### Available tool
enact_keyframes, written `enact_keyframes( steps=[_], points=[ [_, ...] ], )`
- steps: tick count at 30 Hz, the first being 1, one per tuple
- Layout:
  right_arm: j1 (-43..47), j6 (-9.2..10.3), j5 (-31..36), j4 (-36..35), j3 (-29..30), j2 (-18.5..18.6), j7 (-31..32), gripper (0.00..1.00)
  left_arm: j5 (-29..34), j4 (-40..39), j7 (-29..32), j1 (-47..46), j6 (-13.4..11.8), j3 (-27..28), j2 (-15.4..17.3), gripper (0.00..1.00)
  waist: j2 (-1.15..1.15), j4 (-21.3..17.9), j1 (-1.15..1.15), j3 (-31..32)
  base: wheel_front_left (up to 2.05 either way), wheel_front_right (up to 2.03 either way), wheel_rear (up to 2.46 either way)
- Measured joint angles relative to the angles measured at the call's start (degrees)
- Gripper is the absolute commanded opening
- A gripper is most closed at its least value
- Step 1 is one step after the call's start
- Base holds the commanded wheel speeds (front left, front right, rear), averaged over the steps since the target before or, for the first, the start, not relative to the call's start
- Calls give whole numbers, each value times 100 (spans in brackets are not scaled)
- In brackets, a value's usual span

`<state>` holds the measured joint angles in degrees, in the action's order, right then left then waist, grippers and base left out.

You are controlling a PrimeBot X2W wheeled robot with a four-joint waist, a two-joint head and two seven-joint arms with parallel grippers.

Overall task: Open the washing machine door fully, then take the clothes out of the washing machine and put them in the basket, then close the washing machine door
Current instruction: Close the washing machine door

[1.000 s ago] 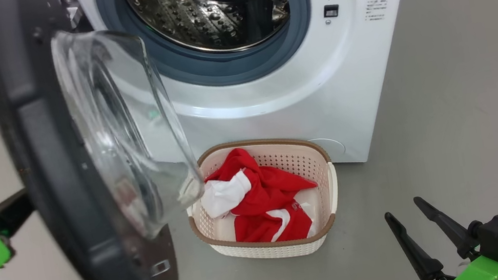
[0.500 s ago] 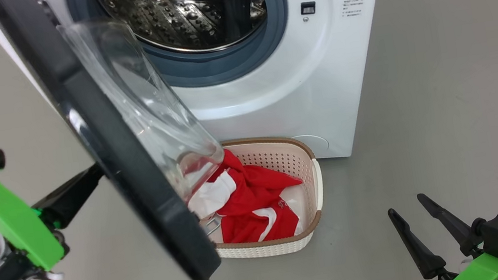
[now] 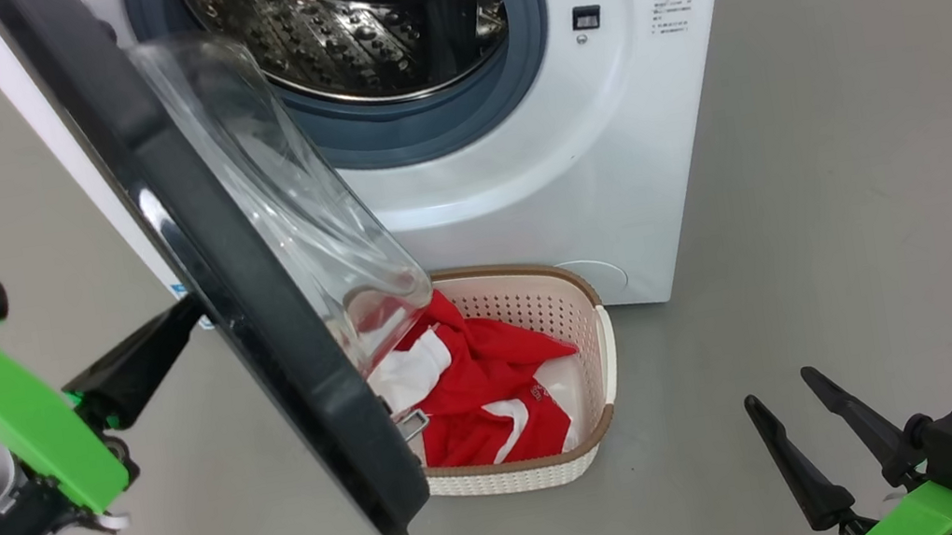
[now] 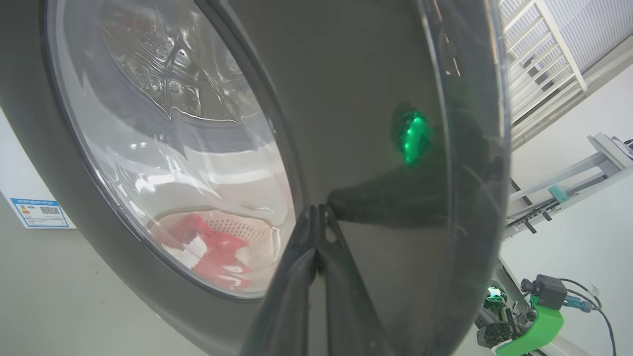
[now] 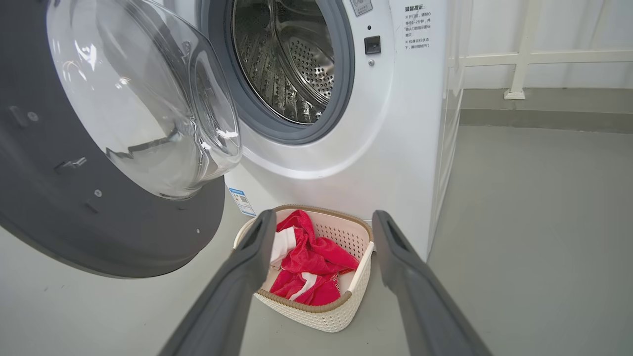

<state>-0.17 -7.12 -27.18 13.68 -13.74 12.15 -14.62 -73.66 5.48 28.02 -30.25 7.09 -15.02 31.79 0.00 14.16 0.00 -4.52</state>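
Washing machine door [image 3: 260, 337] is sitting partway open. It's swung out on the left side of the washing machine [image 3: 613, 171], so the head cam catches it almost edge-on, with the black rim toward us and the clear glass bowl [image 3: 288, 211] bulging back toward the drum [image 3: 365, 29]. The drum is shiny perforated steel inside the grey gasket [image 3: 528, 80].

Left hand [image 4: 315, 217] is squeezed fully closed with nothing between its fingers. The tips are right up against the door's glossy outer face, beside the window, and in the left wrist cam you can see their reflection meeting them. Through the glass in that same view you get a warped look at the red stuff below.

Right hand [image 3: 779, 387] is spread wide, holding nothing, hanging low over the grey floor [image 3: 853, 202] off to the right and well apart from everything else. Its wrist cam looks between its two fingers straight at the basket [image 3: 517, 478].

That basket is on the floor just in front of the washer's base, and the clothes [image 3: 493, 378] are piled inside it, red with white patches. From the head cam the door's lower edge overlaps the basket's left side, but in the right wrist cam the door hangs clear of it, up and off to one side.
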Motion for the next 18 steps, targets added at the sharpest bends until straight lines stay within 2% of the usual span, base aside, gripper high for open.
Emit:
enact_keyframes(
  steps=[7,8,9,10,12,13,15,16,17,18],
  points=[
    [24,1,1,9,-4,-14,0,100,-65,154,-399,474,1,27,7,0,0,79,0,115,0,0,0],
    [39,1,1,15,-5,-19,0,100,-65,196,-475,575,1,29,11,12,0,96,0,139,0,0,0],
    [54,1,1,16,-7,-20,0,100,-67,243,-556,667,1,27,10,12,0,113,0,162,0,0,0],
    [73,1,1,21,-8,-22,0,100,-78,285,-623,766,1,23,11,19,0,131,0,185,0,0,0],
    [126,0,1,29,-10,-25,0,100,-147,355,-762,968,1,11,4,25,0,170,0,234,0,0,0],
    [129,1,1,40,-14,-27,0,100,-169,400,-850,1077,1,13,0,38,0,188,0,260,0,0,0],
    [129,1,1,42,-15,-30,0,100,-250,468,-1034,1290,1,27,-18,50,0,222,0,305,0,0,0],
    [129,0,1,44,-16,-31,0,100,-275,504,-1128,1396,1,31,-24,60,0,237,0,330,0,0,0],
    [129,1,1,45,-16,-31,0,100,-274,538,-1224,1497,1,29,-24,82,0,253,0,351,0,0,0],
    [132,1,1,46,-18,-31,0,100,-272,580,-1323,1593,1,26,-24,95,0,268,0,373,0,0,0]
  ],
)
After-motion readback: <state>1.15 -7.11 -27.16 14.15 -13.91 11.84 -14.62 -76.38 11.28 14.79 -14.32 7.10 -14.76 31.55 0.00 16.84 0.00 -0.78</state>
